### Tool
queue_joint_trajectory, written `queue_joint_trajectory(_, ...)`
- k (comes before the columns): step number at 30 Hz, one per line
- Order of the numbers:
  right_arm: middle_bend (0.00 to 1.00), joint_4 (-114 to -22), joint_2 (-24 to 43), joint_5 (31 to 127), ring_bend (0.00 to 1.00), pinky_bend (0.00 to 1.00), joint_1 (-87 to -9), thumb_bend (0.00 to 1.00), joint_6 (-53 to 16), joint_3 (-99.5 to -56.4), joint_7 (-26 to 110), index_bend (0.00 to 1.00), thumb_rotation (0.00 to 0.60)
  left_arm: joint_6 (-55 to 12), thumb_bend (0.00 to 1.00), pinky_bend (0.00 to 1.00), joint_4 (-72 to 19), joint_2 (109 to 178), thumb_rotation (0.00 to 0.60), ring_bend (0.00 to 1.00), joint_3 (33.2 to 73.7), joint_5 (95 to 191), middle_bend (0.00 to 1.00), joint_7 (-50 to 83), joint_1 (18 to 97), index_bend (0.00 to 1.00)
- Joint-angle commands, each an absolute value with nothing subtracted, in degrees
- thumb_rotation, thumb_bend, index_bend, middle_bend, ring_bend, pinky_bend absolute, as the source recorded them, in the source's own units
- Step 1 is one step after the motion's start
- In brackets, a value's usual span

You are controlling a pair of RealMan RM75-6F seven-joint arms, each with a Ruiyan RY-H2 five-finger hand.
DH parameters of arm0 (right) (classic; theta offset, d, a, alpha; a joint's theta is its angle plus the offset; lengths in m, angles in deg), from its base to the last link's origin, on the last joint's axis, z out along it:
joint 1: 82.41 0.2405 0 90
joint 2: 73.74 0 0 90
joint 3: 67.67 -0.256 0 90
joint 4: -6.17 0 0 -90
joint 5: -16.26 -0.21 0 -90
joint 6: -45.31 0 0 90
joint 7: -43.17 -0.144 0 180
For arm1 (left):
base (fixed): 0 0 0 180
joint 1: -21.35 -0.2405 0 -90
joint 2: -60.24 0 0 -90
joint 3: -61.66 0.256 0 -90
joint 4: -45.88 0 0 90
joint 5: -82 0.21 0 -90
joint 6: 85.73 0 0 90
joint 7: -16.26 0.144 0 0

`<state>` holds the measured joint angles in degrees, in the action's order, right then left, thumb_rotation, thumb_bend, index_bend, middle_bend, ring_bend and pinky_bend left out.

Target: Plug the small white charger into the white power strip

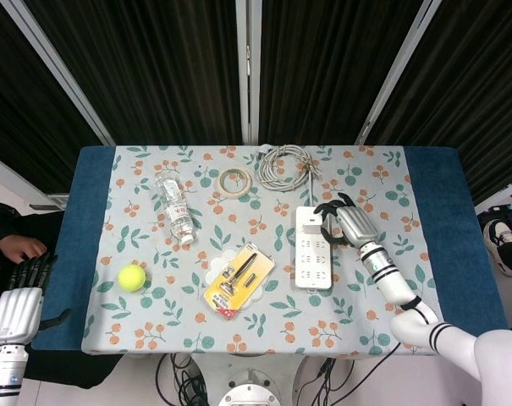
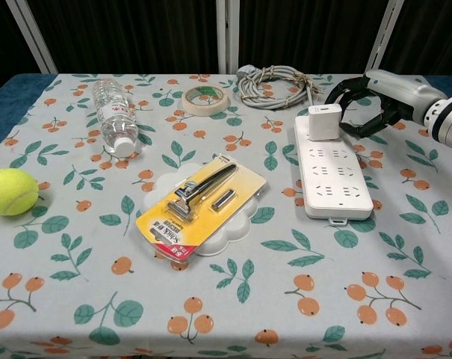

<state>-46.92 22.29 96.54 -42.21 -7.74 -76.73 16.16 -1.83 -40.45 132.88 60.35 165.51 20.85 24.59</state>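
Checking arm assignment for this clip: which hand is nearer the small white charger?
Right. The right hand sits just beside the charger on the power strip, fingers apart. The left hand hangs off the table's far left edge.

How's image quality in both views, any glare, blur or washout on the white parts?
Head view: even light, sharp; charger barely separates from power strip, white on white. Chest view: sharp, soft shadows, charger edges clear; right hand crisp, no visible glare.

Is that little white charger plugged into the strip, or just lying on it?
Seemingly plugged in: the charger stands upright on the power strip's far end, robot hand off it.
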Motion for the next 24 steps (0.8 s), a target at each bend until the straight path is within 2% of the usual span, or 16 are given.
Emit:
queue_joint_trajectory(1,0.39,-48.48,20.75,96.68,0.17,0.0,-42.65,0.36,-8.09,-76.48,17.38,0.28,0.6,-1.72,0.12,0.0,-40.52,132.81,0.6,0.0,60.35,165.48,0.0,20.85,24.51,0.05)
queue_joint_trajectory(10,0.36,-62.52,9.47,96.81,0.15,0.0,-44.76,0.33,-9.48,-76.16,21.72,0.23,0.6,-1.52,0.12,0.0,-40.73,132.76,0.6,0.0,60.38,165.74,0.0,20.88,24.49,0.05)
queue_joint_trajectory(13,0.41,-68.88,6.08,96.97,0.21,0.01,-45.36,0.33,-11.36,-77.35,20.14,0.3,0.6,-1.4,0.12,0.0,-40.98,132.75,0.6,0.0,60.32,166.09,0.0,21.15,24.65,0.05)
queue_joint_trajectory(15,0.46,-71.28,5.33,96.69,0.28,0.11,-45.46,0.33,-12.08,-78.33,18.09,0.4,0.6,-1.25,0.12,0.0,-41.11,132.78,0.6,0.0,60.3,166.28,0.0,21.29,24.69,0.05)
queue_joint_trajectory(19,0.57,-73.88,5.54,95.18,0.44,0.43,-44.6,0.33,-10.2,-80.25,9.62,0.6,0.6,-0.98,0.12,0.0,-41.39,132.76,0.6,0.0,60.34,166.45,0.0,21.56,24.62,0.05)
queue_joint_trajectory(24,0.75,-72.76,7.88,92.88,0.69,0.68,-41.94,0.43,-4.6,-82.36,-1.36,0.8,0.6,-0.68,0.12,0.0,-41.85,132.62,0.6,0.0,60.46,166.63,0.0,21.9,24.47,0.05)
